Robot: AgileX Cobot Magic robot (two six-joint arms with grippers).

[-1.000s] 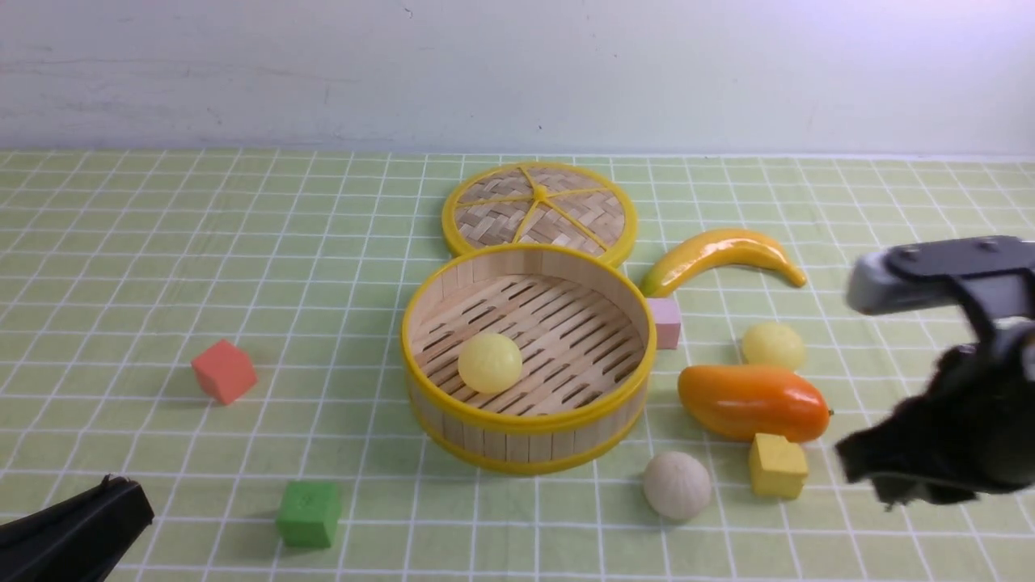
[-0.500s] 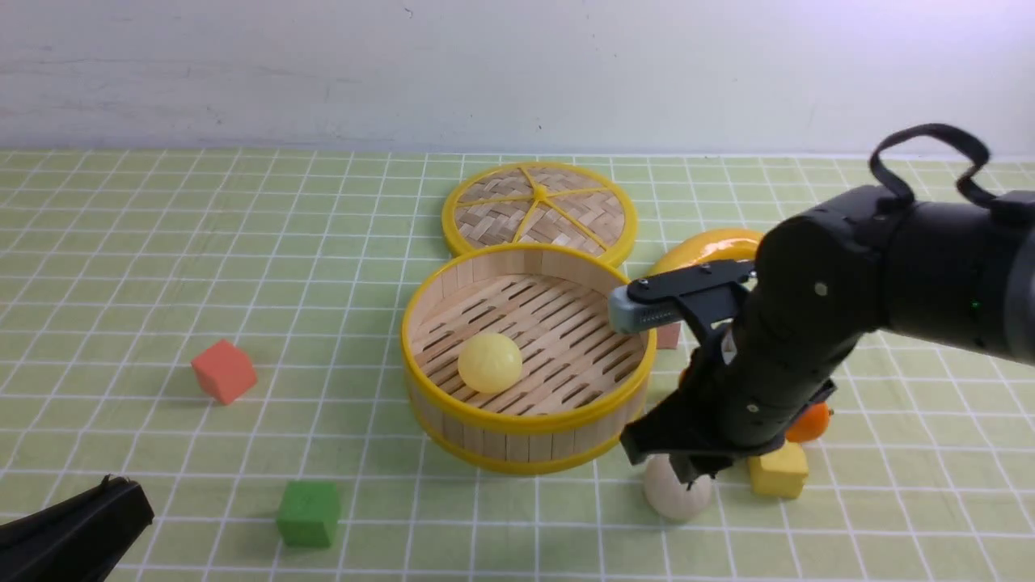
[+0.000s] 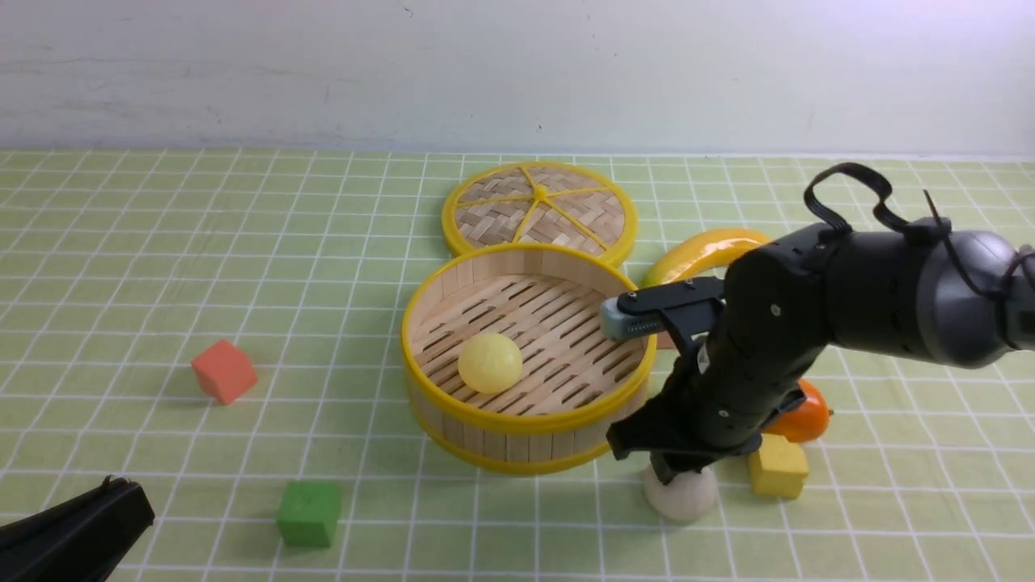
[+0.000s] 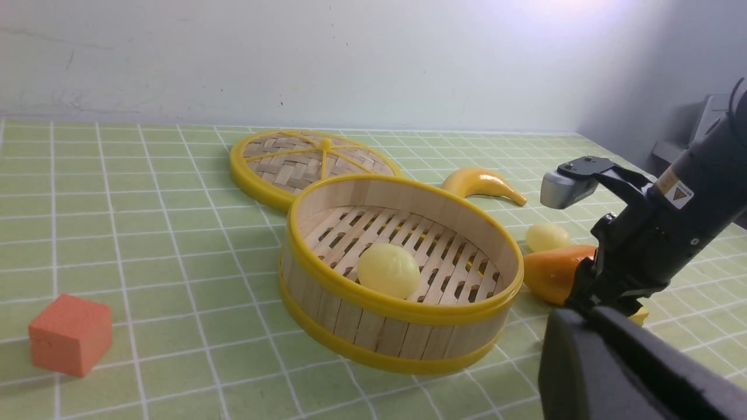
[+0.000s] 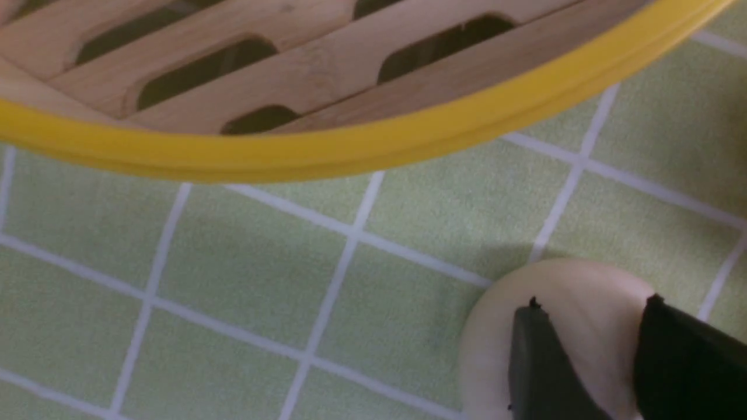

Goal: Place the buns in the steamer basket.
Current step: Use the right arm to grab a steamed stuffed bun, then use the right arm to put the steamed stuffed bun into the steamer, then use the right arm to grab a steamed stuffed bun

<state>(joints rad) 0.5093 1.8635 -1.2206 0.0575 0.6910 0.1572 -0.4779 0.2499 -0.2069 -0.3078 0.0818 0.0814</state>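
Note:
The steamer basket (image 3: 501, 422) stands mid-table with one pale yellow bun (image 3: 489, 363) on its slatted floor. An off-white bun (image 3: 683, 497) lies on the cloth just in front of the basket's right side. My right gripper (image 3: 673, 471) points down right above it, open. In the right wrist view both dark fingertips (image 5: 534, 344) sit over the top of the off-white bun (image 5: 493, 344), with the gap narrower than the bun. A second yellow bun (image 4: 547, 236) lies behind the mango; the right arm hides it in the front view. My left gripper (image 3: 77, 529) rests shut at the near left corner.
The woven lid (image 3: 539, 208) lies behind the basket and a banana (image 3: 703, 249) to its right. An orange mango (image 3: 808, 416) and a yellow cube (image 3: 778, 470) sit close beside the right gripper. A red cube (image 3: 224, 370) and a green cube (image 3: 308, 512) lie left.
My right arm swept in from the right edge and came down over the off-white bun, its jaws opening on the way. The left arm has not moved.

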